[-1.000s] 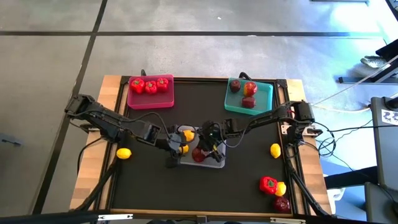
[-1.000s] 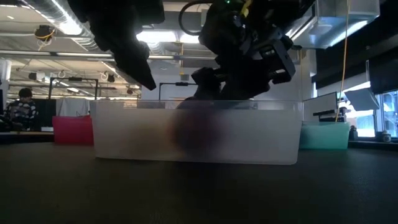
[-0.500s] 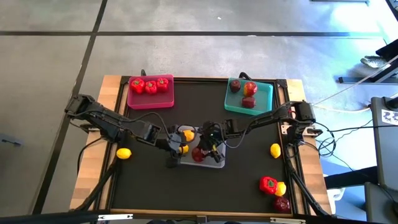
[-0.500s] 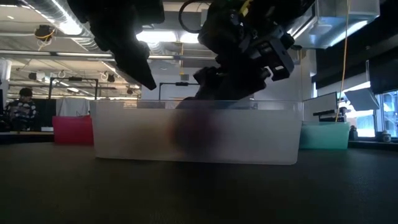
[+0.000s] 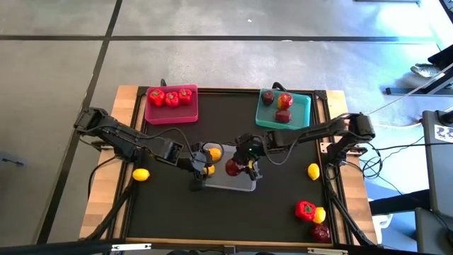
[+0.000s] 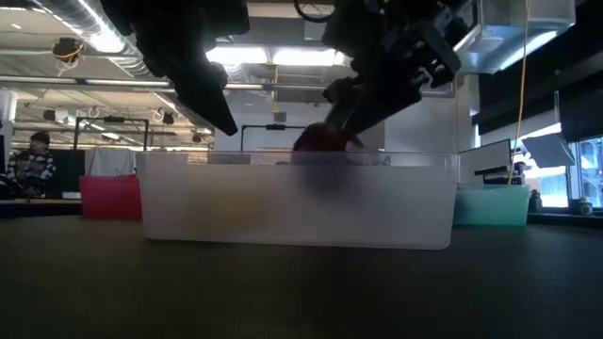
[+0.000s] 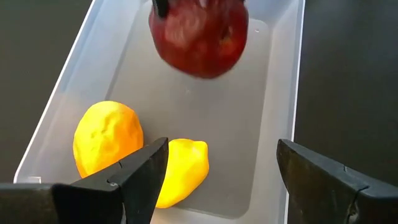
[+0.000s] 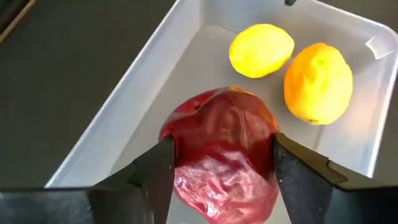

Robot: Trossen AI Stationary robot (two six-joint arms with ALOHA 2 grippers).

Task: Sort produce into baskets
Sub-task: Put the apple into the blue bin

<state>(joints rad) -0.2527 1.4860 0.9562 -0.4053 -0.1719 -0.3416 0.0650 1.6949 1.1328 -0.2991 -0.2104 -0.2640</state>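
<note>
Right gripper (image 8: 217,180): clamped on a dark red apple (image 8: 221,155), held above the grey-white tray (image 5: 244,185), apparently because that tray is collecting lemons. Apple sits squarely between the fingers, clear of the tray floor. Two lemons (image 8: 261,50) lie inside. Left gripper (image 7: 217,180): spread wide, empty, hovering at the tray's other end.

Black table (image 5: 177,212), perhaps 1 seated person (image 6: 28,165).

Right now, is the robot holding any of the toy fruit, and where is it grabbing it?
Yes. The right tool pinches a dark red apple by its two sides, above the grey-white basket. The left tool is open and holds nothing.
</note>
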